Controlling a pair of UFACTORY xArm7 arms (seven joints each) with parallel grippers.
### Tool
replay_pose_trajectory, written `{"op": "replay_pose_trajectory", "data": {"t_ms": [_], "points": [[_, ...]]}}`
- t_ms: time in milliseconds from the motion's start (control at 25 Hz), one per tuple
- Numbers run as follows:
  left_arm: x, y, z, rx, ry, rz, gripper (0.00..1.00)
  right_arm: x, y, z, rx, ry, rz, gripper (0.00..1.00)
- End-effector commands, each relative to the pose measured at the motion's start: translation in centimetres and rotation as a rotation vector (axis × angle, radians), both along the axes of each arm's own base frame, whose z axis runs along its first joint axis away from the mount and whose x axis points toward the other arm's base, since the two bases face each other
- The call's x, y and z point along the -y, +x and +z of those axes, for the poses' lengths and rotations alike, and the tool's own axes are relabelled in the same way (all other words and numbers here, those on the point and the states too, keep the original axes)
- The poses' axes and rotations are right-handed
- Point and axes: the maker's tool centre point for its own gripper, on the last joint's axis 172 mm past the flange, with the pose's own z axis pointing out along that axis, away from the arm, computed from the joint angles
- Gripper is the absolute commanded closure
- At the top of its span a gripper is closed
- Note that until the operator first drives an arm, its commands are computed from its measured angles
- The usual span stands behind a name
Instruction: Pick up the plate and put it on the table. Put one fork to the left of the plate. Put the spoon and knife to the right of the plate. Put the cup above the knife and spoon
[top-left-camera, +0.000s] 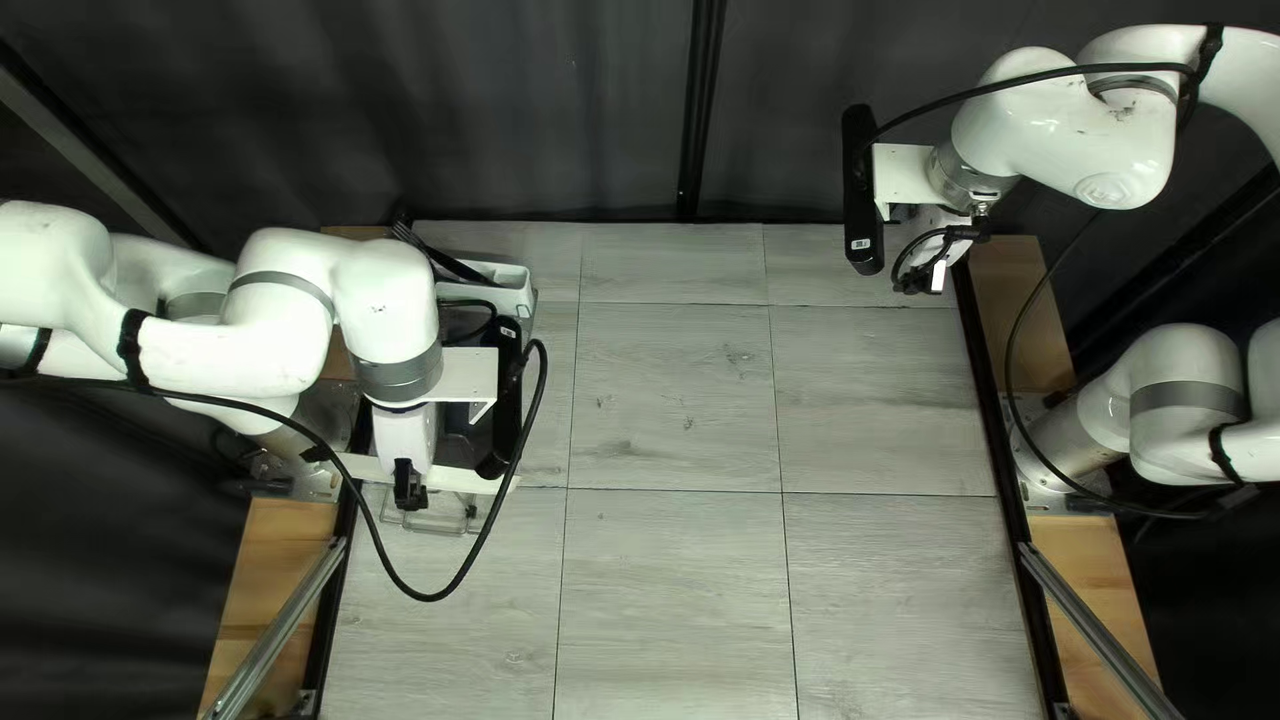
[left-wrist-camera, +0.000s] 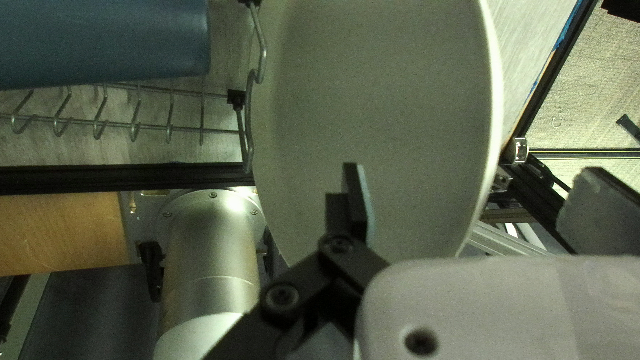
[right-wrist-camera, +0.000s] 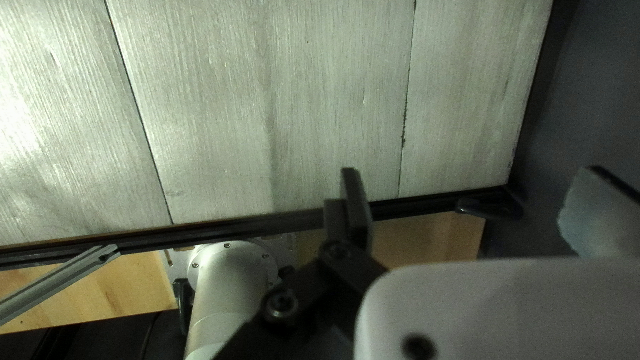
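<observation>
Plate rim (left-wrist-camera: 495,100) between spread left fingers (left-wrist-camera: 361,203), table edge (right-wrist-camera: 267,223) beyond spread right fingers (right-wrist-camera: 359,210)

Ahead of the left gripper (top-left-camera: 410,491), a plate (left-wrist-camera: 380,113) runs out of the left wrist view, its near part hidden behind the black links. Beside it, a wire rack (left-wrist-camera: 136,125) passes partly out of sight behind the plate, near a blue object (left-wrist-camera: 107,43) too cropped to identify.
</observation>
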Motion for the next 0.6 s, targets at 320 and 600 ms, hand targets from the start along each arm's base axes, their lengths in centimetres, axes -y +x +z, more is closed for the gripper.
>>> {"op": "replay_pose_trajectory", "data": {"t_ms": [320, 600], "points": [[0.68, 0.11, 0.31, 0.060, -0.098, -0.033, 0.00, 0.00, 0.00, 0.00, 0.000, 0.000, 0.000, 0.00], [0.51, -0.26, -0.13, 0.064, -0.130, -0.039, 1.00, 0.00, 0.00, 0.00, 0.000, 0.000, 0.000, 0.00]]}}
